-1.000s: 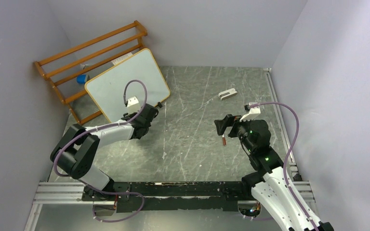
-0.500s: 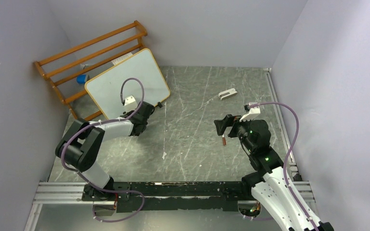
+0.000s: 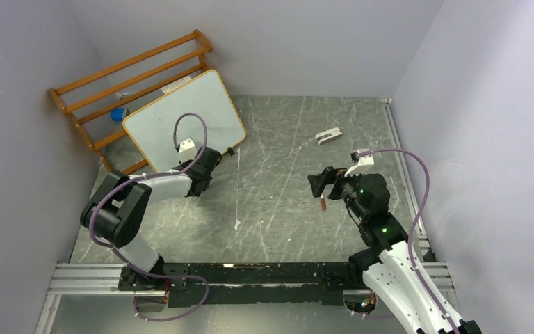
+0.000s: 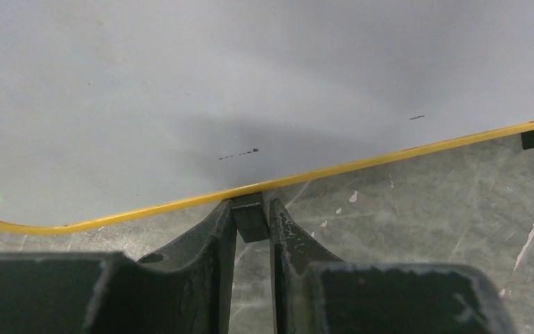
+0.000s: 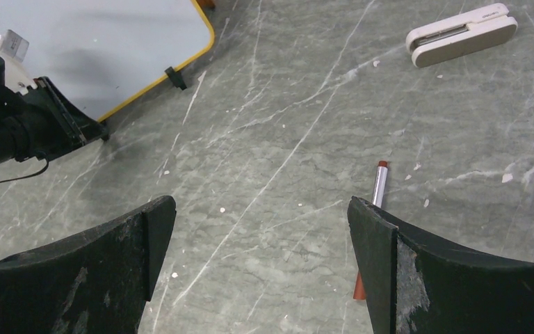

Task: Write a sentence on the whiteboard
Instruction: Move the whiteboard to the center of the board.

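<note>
The left gripper (image 4: 252, 206) has its two fingers (image 4: 219, 233) drawn close together, one against each side of a small black foot (image 4: 250, 226) under the yellow-edged lower rim of the whiteboard (image 4: 181, 104); the foot fills the narrow gap between them. Just above that rim the white surface carries a few tiny dark specks. The board stands tilted at the far left corner of the table (image 3: 285, 139), leaning back against an orange-brown wooden rack (image 3: 132, 69) by the left wall, and a second black foot sits further along the same rim. The right gripper (image 5: 261, 209) hangs over the right half of the table with its fingers spread wide and nothing between them. A thin red-brown marker (image 5: 378, 184) lies on the table just beside its right finger. A white, flat, clip-like piece (image 5: 461, 33) lies further off, toward the far right corner.
</note>
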Motion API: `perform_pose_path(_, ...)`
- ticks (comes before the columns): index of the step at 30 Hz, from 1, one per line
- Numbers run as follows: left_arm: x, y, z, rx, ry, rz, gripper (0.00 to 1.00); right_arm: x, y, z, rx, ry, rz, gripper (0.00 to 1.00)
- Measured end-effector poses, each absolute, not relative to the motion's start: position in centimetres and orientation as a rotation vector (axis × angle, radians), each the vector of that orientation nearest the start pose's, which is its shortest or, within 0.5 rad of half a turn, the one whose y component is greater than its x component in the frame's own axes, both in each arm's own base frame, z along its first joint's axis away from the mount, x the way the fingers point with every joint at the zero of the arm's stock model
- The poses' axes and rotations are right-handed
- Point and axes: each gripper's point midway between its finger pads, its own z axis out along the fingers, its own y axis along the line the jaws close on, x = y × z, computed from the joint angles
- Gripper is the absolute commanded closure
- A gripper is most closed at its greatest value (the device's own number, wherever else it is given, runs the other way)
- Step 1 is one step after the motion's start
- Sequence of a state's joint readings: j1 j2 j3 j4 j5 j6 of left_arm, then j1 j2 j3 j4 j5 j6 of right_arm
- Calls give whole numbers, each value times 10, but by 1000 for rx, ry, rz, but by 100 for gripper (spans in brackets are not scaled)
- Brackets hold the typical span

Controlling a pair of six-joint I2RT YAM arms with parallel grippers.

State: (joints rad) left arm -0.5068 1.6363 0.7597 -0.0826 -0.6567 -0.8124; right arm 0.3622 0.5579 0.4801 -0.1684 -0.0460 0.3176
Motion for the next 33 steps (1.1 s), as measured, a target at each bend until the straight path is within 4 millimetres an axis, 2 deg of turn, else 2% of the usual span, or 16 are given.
perform_pose_path(4, 343, -101, 21, -572, 2198, 152, 95, 251, 119, 196, -79, 1842, 528, 0)
perform_pose_path(7, 334, -115, 21, -539, 2205, 108, 95, 251, 119, 197, -81, 1840, 531, 0)
perform_pose_path(19, 273, -190, 30, -348, 2280, -109, 95, 249, 118, 204, -81, 1810, 536, 0)
perform_pose_path(25, 241, -215, 27, -286, 2311, -163, 95, 249, 116, 206, -69, 1802, 524, 0)
perform_pose_path(33, 209, -243, 22, -243, 2315, -217, 95, 248, 111, 212, -50, 1777, 514, 0)
